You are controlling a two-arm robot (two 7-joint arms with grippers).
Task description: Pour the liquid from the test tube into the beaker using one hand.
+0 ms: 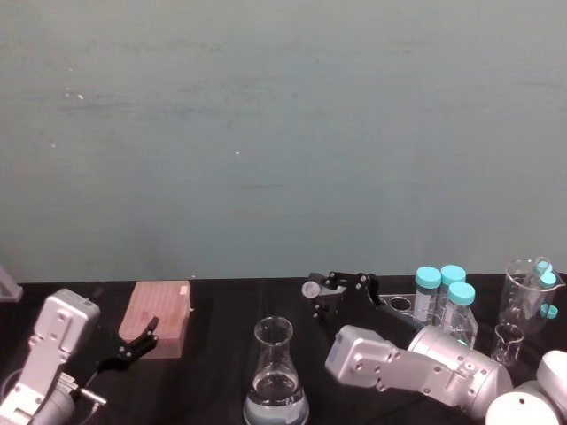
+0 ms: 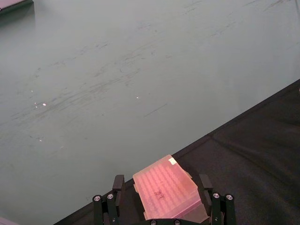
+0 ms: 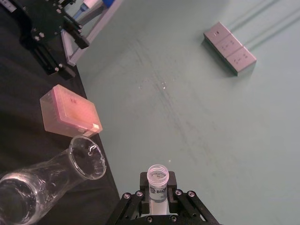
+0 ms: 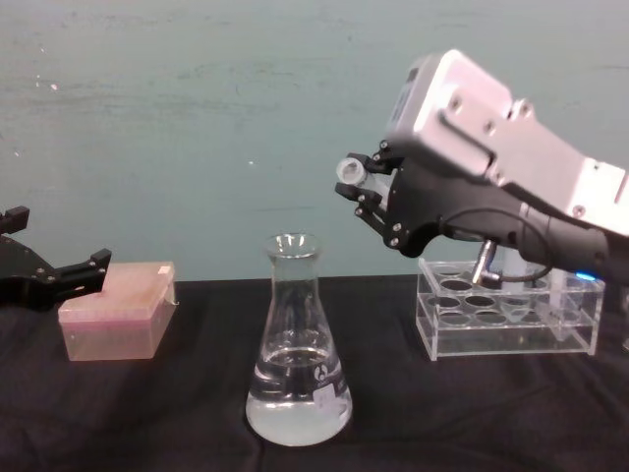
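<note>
Nearest the robot, a clear glass flask stands upright on the black bench, a shallow pool of clear liquid filling only its wide bottom, with the narrow neck bare above. A little farther back, above the flask and to its right, the right claw hangs in the air, clamped on a small clear tube. The tube is tipped well over, its whitish open rim pointing toward the flask's side but not over the flask's mouth. From the wrist the rim looks straight back at the camera, and whether anything is inside the tube cannot be told. On the left side of the bench a pale pink lidded box lies flat. The left claw sits low just beside it, fingers spread apart and holding nothing. Farther back on the right stands a clear plastic rack, some of its round holes bare, with three turquoise-capped tubes upright at it. Beside them at the far right, a clear glass jar holds more capped tubes.
</note>
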